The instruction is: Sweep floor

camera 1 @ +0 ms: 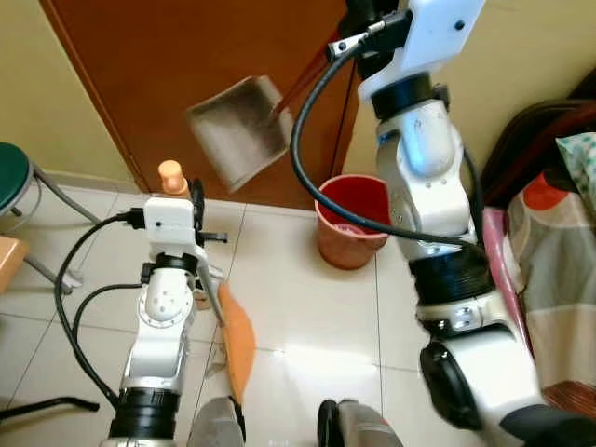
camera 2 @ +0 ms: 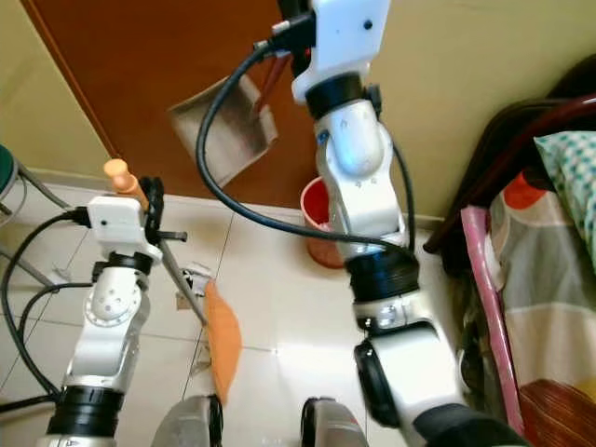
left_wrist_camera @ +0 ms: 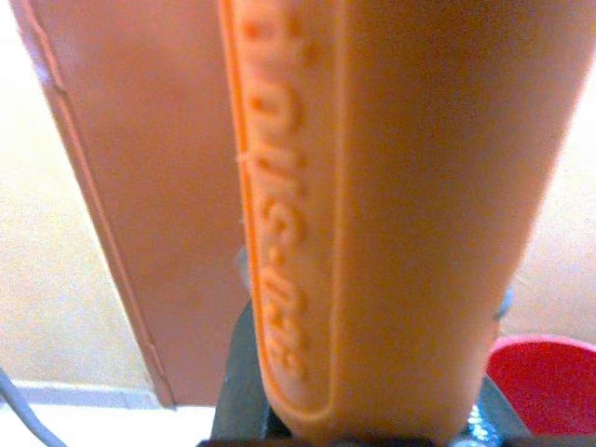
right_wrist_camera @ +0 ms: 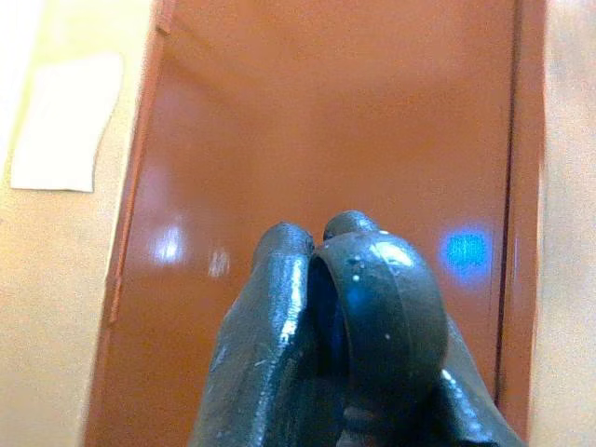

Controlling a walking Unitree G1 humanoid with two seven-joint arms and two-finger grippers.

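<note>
Left eye view: grey dustpan [camera 1: 240,130] hangs tilted in the air, upper centre of frame, in front of the brown door [camera 1: 186,65], its thin red handle [camera 1: 300,84] running up toward the right claw [camera 1: 358,37] at the top edge. Right arm is raised high; cannot tell from the head views how its fingers sit, but in the right wrist view the black fingers [right_wrist_camera: 372,307] are pressed together, clenched. Broom handle [camera 1: 172,177], orange tip, sits in the left claw [camera 1: 191,200] at left centre, fingers clamped around it; grey shaft slants down to the orange broom head [camera 1: 240,340] on the white tile floor [camera 1: 307,317], lower centre. Left wrist view shows the orange handle [left_wrist_camera: 372,214] close up with raised lettering. Red bucket [camera 1: 352,223] stands on the floor at centre, just below the door. Green stool [camera 1: 14,182] at left edge. Bed with patterned cover [camera 1: 559,251] at right edge.
</note>
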